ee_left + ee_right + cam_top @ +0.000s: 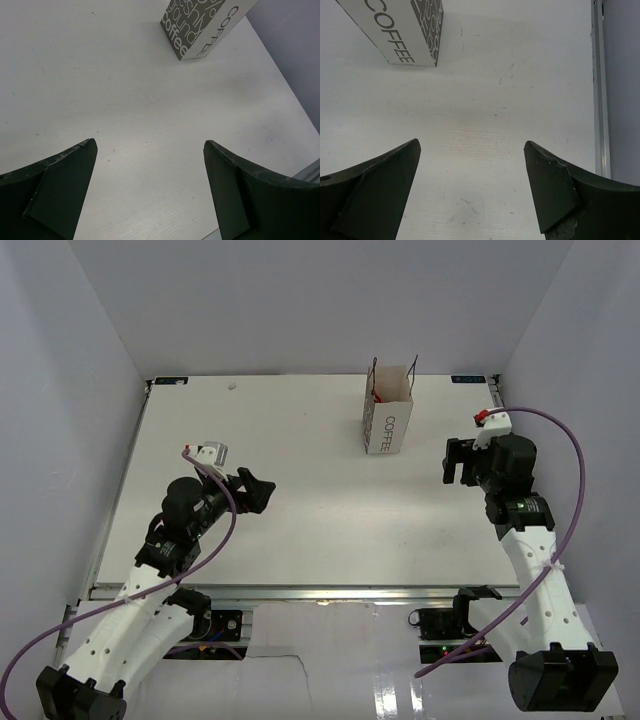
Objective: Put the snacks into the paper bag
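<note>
Paper bag (pixel 388 425) stands upright on the table (pixel 300 440), toward the far edge and right of centre, mouth up and handles raised. I judge that posture suits the job: anything released above the opening simply drops in. It sits nearer my right arm than my left.

Snacks: none lie loose anywhere on the surface in the overhead view, nor in either wrist view. A red-pink sliver (pixel 378 395) shows inside the bag's mouth against the left wall; I take it for one of the snacks. The rest of the interior is hidden, so I cannot count what is in there.

Left gripper (pixel 262 492): jaws spread wide, nothing between them, only bare table below. It is well apart from the bag, which sits at the top of its wrist view (pixel 205 27).

Right gripper (pixel 458 462): jaws also wide, empty, near the bag's right side but not touching it.

Judgement: with both tools empty and off the bag, loading looks finished or nearly so; nothing visible is left to pick.
</note>
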Motion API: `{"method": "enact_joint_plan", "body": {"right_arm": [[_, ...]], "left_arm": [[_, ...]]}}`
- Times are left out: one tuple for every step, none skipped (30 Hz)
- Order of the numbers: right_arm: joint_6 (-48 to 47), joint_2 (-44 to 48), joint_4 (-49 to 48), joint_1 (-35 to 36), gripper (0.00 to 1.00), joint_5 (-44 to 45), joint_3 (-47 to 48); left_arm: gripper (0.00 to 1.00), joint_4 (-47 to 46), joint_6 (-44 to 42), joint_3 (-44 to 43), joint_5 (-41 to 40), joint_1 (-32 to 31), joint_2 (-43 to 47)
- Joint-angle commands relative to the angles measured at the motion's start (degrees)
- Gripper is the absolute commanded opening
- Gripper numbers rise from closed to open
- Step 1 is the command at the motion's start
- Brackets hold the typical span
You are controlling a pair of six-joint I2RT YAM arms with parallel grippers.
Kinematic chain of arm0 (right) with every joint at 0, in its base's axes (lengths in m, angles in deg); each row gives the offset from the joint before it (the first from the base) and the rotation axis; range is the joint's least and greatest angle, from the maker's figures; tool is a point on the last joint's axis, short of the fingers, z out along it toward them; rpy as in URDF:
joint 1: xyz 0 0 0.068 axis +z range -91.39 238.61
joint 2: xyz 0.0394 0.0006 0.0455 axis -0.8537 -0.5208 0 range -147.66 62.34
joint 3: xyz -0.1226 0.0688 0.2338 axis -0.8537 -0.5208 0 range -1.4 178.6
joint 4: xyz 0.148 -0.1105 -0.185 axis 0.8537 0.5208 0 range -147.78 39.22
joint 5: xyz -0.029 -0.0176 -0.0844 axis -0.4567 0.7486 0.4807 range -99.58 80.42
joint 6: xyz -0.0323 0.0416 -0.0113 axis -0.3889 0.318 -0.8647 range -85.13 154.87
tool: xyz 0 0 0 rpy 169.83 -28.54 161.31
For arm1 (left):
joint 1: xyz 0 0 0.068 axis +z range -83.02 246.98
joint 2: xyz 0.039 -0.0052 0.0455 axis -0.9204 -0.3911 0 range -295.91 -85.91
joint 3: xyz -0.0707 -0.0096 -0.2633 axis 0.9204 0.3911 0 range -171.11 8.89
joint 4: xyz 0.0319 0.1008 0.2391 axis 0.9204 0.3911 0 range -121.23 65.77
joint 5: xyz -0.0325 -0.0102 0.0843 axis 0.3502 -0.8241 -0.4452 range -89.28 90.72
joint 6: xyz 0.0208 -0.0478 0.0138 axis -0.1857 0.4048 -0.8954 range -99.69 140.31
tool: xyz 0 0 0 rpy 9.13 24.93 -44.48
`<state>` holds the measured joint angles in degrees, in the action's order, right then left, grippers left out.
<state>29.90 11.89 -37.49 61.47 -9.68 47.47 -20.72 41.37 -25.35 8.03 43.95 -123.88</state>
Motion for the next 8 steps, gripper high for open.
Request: {"method": "enact_joint_plan", "body": {"right_arm": [[2.4, 0.5, 0.0, -1.0, 0.90, -1.3, 1.1], [2.9, 0.4, 0.0, -1.2, 0.90, -1.3, 1.5], [3.3, 0.1, -0.2, -1.3, 0.90, -1.3, 2.0], [3.9, -0.1, -0.3, -1.4, 0.90, -1.4, 2.3], [4.4, -0.3, -0.4, -1.4, 0.90, -1.3, 2.5], [4.5, -0.5, -0.4, -1.5, 0.90, -1.6, 2.8], [4.5, -0.7, -0.4, -1.5, 0.90, -1.9, 3.0], [4.5, -1.0, -0.3, -1.7, 0.90, -2.5, 3.3]], "left_arm": [[0.98, 2.3, -0.2, -2.9, -0.9, 0.2, 0.4], [0.98, 2.8, -0.4, -2.9, -1.1, 0.2, 0.8], [0.98, 3.0, -0.5, -2.9, -1.3, 0.2, 1.4], [0.98, 3.6, -0.6, -2.9, -1.5, 0.2, 1.8], [0.98, 3.9, -0.6, -2.9, -1.8, 0.2, 2.1], [0.98, 4.4, -0.6, -2.7, -2.0, 0.2, 3.1], [0.98, 4.7, -0.6, -2.6, -2.2, 0.2, 3.5], [0.98, 4.9, -0.6, -2.3, -2.5, 0.2, 4.0]]}}
